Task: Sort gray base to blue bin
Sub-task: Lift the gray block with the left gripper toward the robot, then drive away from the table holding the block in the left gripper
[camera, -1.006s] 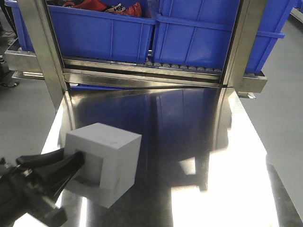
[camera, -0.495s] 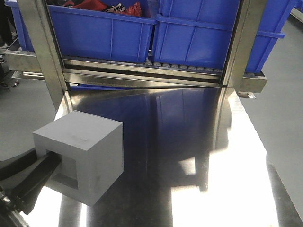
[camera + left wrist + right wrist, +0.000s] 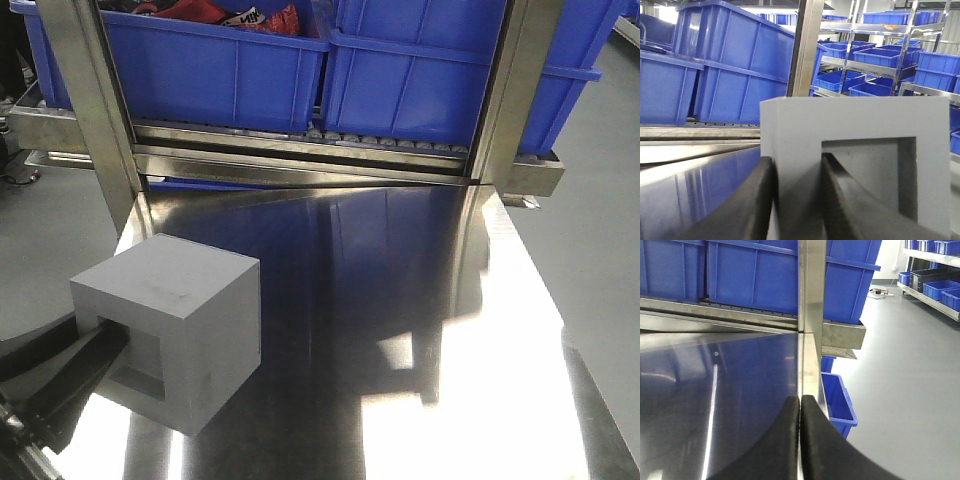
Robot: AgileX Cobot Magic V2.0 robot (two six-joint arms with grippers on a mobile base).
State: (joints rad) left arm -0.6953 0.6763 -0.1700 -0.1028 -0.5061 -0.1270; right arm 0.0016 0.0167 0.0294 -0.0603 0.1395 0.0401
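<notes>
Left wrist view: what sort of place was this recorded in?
Likely a warehouse or factory sorting station: metal racks filled with blue bins, and a roller track behind a polished steel table.

Light gray base [image 3: 170, 335], blue bins [image 3: 215, 75], black left claw [image 3: 797, 167], silvery table [image 3: 400, 300].
</notes>
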